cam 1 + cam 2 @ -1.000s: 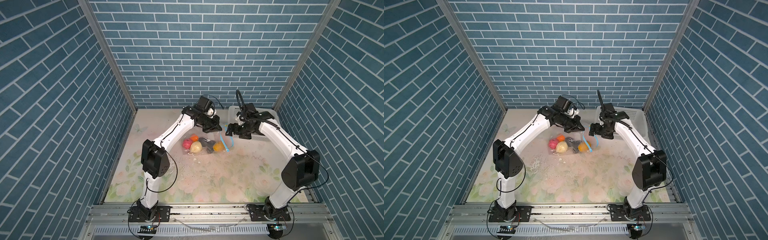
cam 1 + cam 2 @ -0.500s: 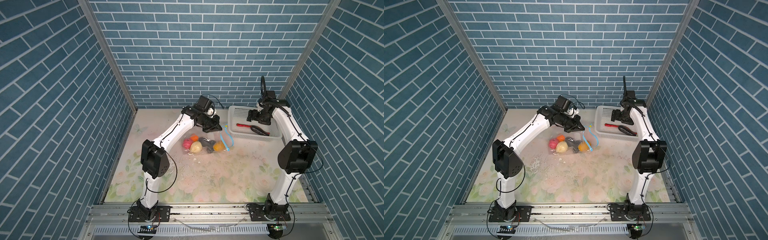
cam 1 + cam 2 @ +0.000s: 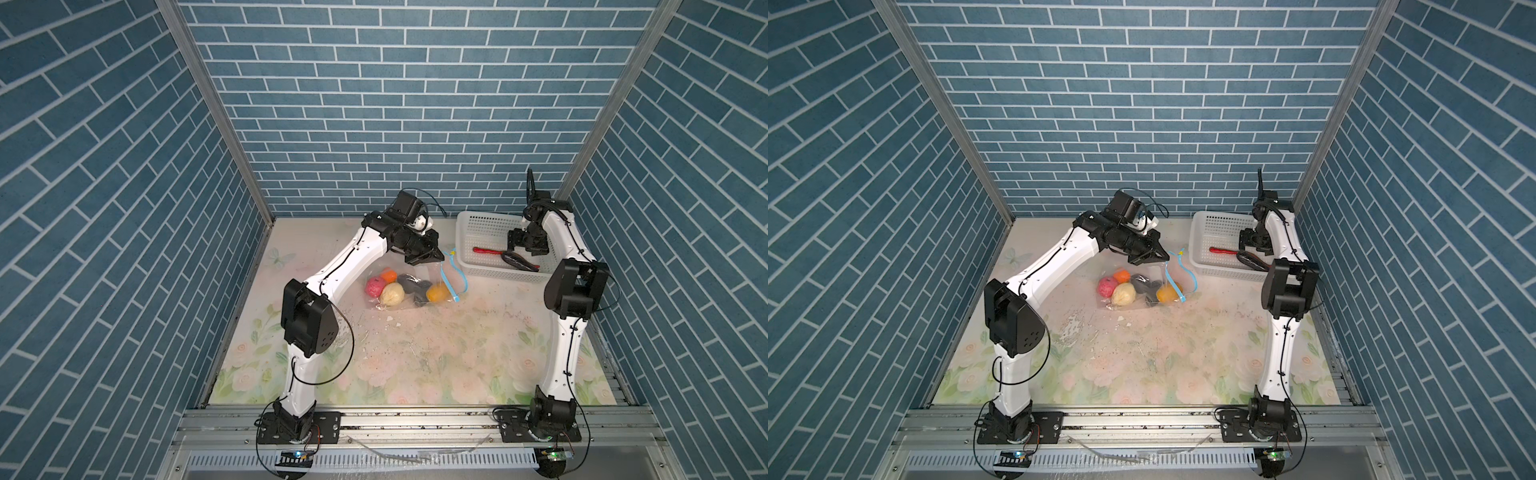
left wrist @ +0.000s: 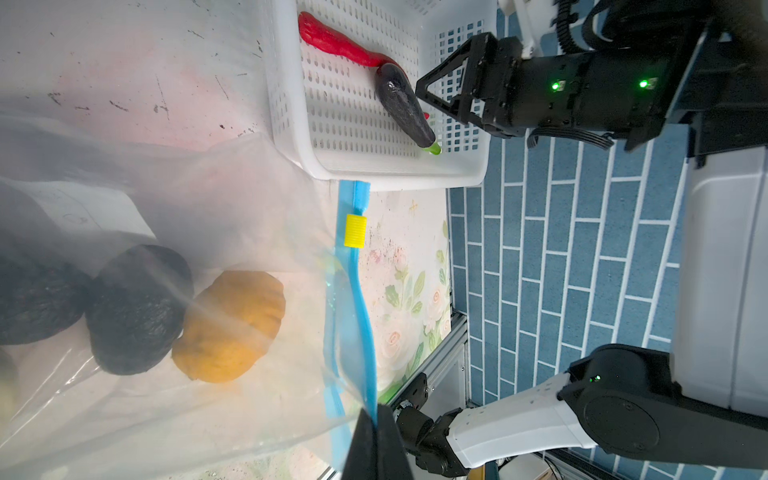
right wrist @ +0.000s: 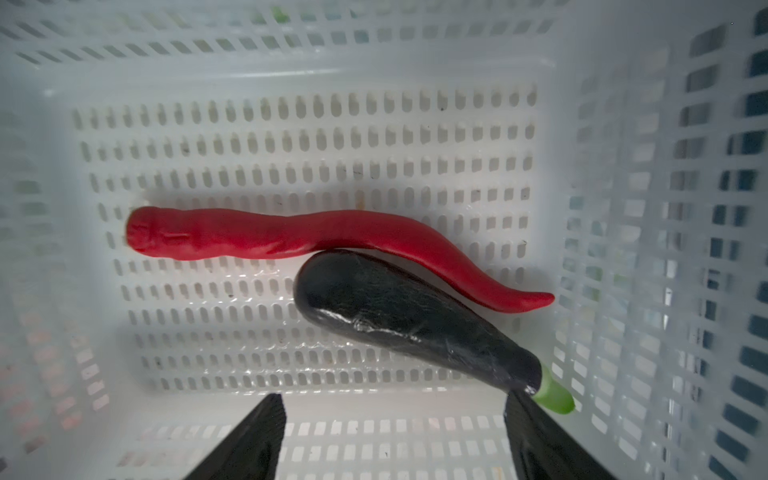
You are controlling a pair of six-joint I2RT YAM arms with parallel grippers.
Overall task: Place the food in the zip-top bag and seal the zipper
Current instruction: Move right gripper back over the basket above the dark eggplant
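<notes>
Two foods (image 5: 332, 237) are lying in the basket (image 5: 291, 54).
Right gripper (image 5: 392, 401) is hovering wide open above them; left gripper (image 4: 371, 419) is pinching the zipper (image 4: 353, 291).

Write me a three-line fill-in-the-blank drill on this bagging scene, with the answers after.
1. The left tool is shut on the bag's ____ zipper strip.
2. The right tool hangs ____ over the basket.
3. In the basket, a dark eggplant touches a ____ pepper.
Answers: blue; open; red.
</notes>
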